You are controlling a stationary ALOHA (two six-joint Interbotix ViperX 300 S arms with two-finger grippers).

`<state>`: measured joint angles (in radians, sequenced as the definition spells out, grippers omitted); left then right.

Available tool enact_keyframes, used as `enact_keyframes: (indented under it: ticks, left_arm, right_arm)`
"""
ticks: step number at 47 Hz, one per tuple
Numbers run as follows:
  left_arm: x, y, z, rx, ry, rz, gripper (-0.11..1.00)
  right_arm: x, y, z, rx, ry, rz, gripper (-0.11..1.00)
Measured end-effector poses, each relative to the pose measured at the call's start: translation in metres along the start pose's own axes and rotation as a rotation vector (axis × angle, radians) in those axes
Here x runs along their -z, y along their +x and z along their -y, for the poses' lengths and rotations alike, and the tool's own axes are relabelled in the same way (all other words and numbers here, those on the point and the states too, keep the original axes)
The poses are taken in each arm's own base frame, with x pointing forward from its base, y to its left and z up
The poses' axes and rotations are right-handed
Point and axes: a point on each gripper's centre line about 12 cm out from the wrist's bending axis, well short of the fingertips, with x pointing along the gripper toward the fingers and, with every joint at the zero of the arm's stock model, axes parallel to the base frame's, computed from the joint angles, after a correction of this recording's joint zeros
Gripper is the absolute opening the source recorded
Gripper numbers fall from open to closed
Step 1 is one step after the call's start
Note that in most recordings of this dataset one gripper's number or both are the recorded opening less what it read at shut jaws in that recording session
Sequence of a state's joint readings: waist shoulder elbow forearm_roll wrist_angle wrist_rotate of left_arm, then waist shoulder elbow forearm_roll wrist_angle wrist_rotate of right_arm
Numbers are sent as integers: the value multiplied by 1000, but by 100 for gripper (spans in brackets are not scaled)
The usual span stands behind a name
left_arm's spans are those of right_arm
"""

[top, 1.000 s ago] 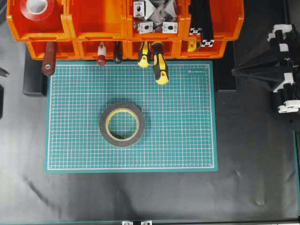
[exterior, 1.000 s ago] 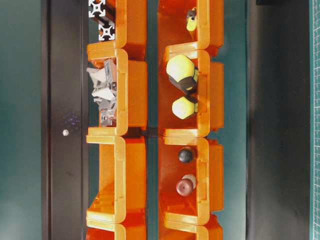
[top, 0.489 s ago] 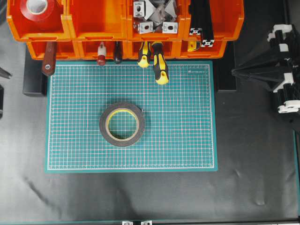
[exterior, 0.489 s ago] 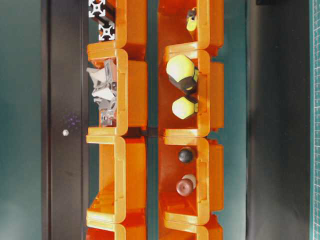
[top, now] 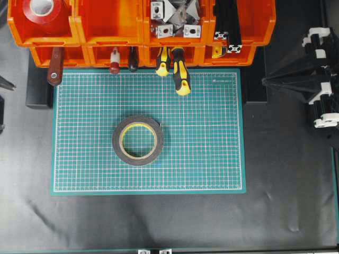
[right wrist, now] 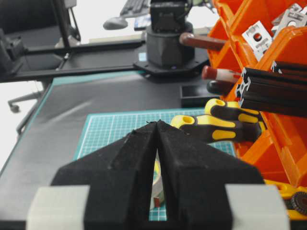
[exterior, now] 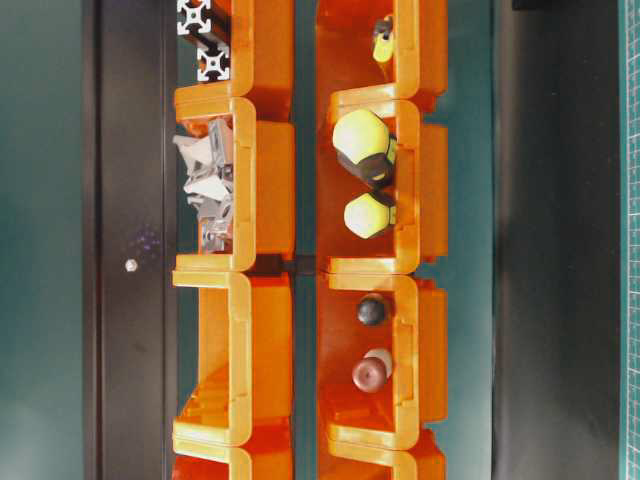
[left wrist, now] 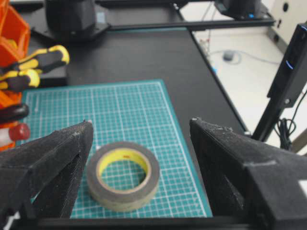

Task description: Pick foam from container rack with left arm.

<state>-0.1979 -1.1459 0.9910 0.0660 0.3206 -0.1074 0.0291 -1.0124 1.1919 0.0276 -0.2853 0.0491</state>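
The roll of foam tape (top: 137,140) lay flat on the green cutting mat (top: 212,159), well clear of the orange bin rack (top: 106,32) lined up along the mat's far edge. Its dark outer ring and yellow inner rim faced up, with the mat's grid showing through the hole. It sat free of any bin, so the lifting-out part of the job looked done, judging by where it rested.

The left gripper (left wrist: 139,139) hung low beyond the mat's edge, its two black fingers (left wrist: 53,158) spread wide apart with nothing between them; the roll sat just ahead, framed in the gap. Only a sliver of that arm showed at the overhead view's left border.

The right gripper (right wrist: 157,158) waited off to the side, fingers drawn nearly together around a narrow slit and carrying nothing, seemingly parked to leave the mat free.

In the rack, a red tape roll (top: 43,9) filled the end bin, metal brackets (top: 175,18) another, and yellow-and-black screwdrivers (top: 177,69) poked handle-first from the lower row, ready to be pulled out.
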Motion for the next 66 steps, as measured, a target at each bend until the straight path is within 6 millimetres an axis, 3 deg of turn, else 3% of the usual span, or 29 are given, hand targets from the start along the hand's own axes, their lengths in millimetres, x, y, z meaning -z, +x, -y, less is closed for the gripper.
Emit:
enact_keyframes:
  ticks: [66]
  left_arm:
    - [10, 1, -1, -5, -2, -20, 78]
  right_arm:
    - [-1, -2, -5, -28, 0, 7, 0]
